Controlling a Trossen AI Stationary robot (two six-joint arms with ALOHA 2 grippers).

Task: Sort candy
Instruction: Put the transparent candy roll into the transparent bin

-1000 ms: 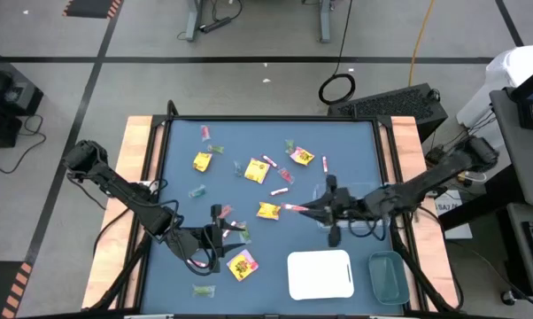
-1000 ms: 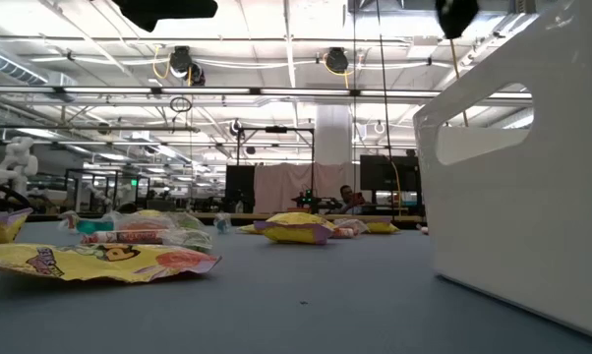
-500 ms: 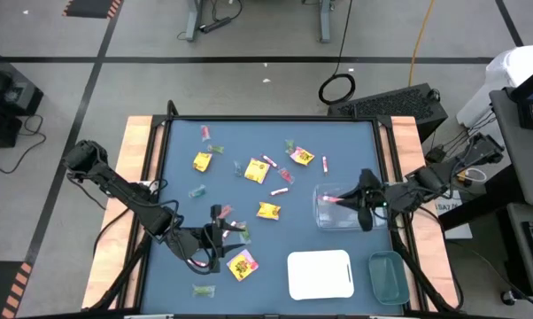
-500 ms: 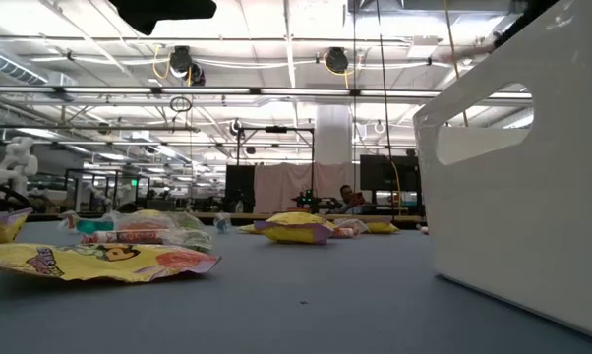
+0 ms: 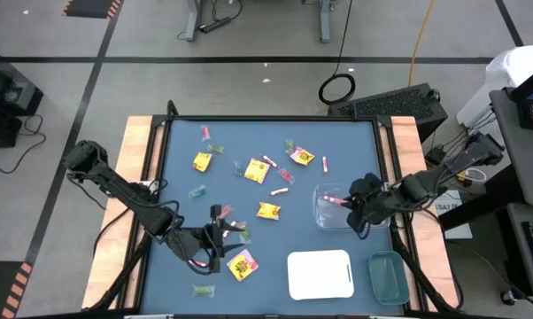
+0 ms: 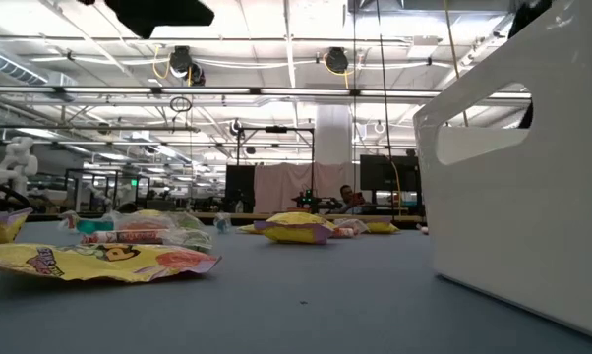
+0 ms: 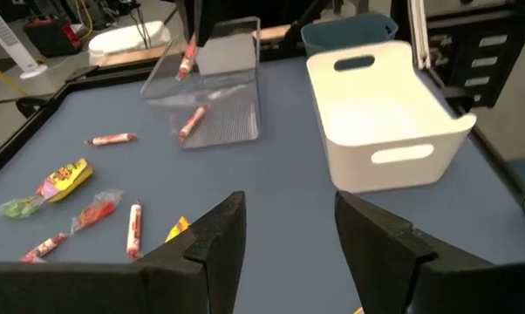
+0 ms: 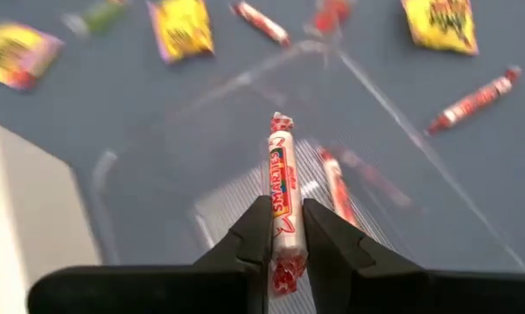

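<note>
A thin pink-red candy stick (image 8: 282, 196) stands pinched lengthwise between the narrow fingers of the right gripper (image 8: 286, 228), poised directly over the clear tray (image 5: 324, 217) at the right side of the blue table (image 5: 249, 257). 1 matching stick (image 8: 336, 185) already lies on the tray's ribbed floor, so this one looks close to release. The roll appears light and fairly stiff, its twisted wrapper ends soft and slick; a hold across the firm middle, as here, seems the safest, since a pinch on the loose ends could let it slip.

Elsewhere the rest of the candy lies scattered: yellow packets (image 5: 256, 171) and more pink-red sticks (image 5: 281, 190) across the table's middle, small green pieces (image 5: 196, 191) toward the left. The flat packets look limp and crinkly, probably best nipped at an edge.

The left gripper (image 7: 284, 240) hovers well above the front-left area near another yellow packet (image 5: 242, 263), its fingers parted and holding nothing. A white bin (image 5: 320, 274) and a green-tinted tray (image 5: 387, 276) stand along the front edge, to the right. From table height, the bin's wall and handle slot fill the right of the scene.
</note>
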